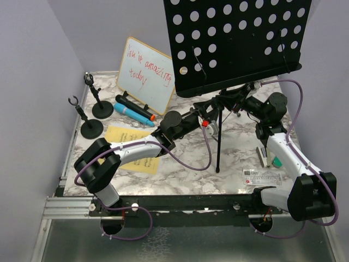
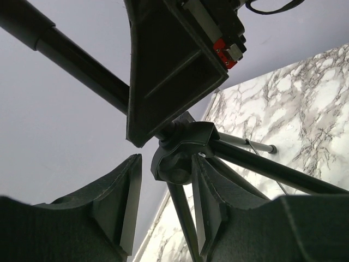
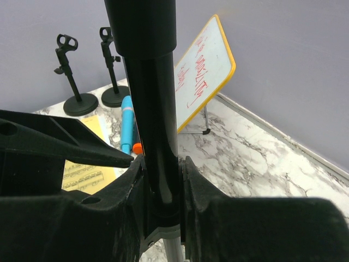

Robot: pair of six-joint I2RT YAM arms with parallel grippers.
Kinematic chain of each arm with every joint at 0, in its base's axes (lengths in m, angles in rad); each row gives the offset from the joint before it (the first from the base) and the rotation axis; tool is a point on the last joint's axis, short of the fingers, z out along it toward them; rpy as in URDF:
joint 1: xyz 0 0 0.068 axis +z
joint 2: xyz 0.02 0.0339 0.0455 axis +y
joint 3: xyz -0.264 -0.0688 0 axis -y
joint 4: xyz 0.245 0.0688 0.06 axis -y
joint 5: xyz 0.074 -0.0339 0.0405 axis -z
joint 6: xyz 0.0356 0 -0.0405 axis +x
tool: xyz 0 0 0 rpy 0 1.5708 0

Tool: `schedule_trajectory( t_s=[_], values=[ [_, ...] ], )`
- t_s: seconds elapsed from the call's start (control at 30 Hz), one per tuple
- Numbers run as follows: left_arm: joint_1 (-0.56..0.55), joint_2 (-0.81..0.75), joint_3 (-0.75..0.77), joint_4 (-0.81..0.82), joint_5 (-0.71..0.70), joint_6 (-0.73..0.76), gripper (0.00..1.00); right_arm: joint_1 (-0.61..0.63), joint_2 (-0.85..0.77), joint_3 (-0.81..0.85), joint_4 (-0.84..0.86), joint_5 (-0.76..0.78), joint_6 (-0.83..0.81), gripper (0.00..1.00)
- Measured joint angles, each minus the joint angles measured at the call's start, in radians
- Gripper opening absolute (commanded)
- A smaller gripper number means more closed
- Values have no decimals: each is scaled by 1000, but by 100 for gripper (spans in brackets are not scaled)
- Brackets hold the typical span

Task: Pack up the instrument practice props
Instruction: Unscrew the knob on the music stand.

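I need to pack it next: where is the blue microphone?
In the top view, the blue microphone lies left of centre, alongside the black microphone, in front of the whiteboard.

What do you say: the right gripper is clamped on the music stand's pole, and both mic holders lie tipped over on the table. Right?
Not quite. The right gripper is clamped on the music stand's pole, but both mic holders stand upright on the table, as the right wrist view shows.
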Motion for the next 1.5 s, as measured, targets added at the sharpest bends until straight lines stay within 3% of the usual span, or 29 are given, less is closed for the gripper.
schedule_trajectory(
  t_s=[0.27,0.5,0.53,0.77,0.83,1.5],
  values=[
    [0,17,19,-55,1,46,39,0,0,1,-2,0,-1,1],
    [0,18,39,-98,1,71,29,-2,0,1,-2,0,-2,1],
    [0,18,56,-132,1,81,20,-3,0,2,-3,3,-3,1],
    [-2,29,105,-196,-30,53,4,-11,0,2,-3,18,-5,1],
    [-3,32,126,-219,-51,-7,0,-13,1,2,-3,23,-7,1],
    [16,33,180,-269,-145,-718,0,-13,3,3,-3,27,-8,1]
  ],
)
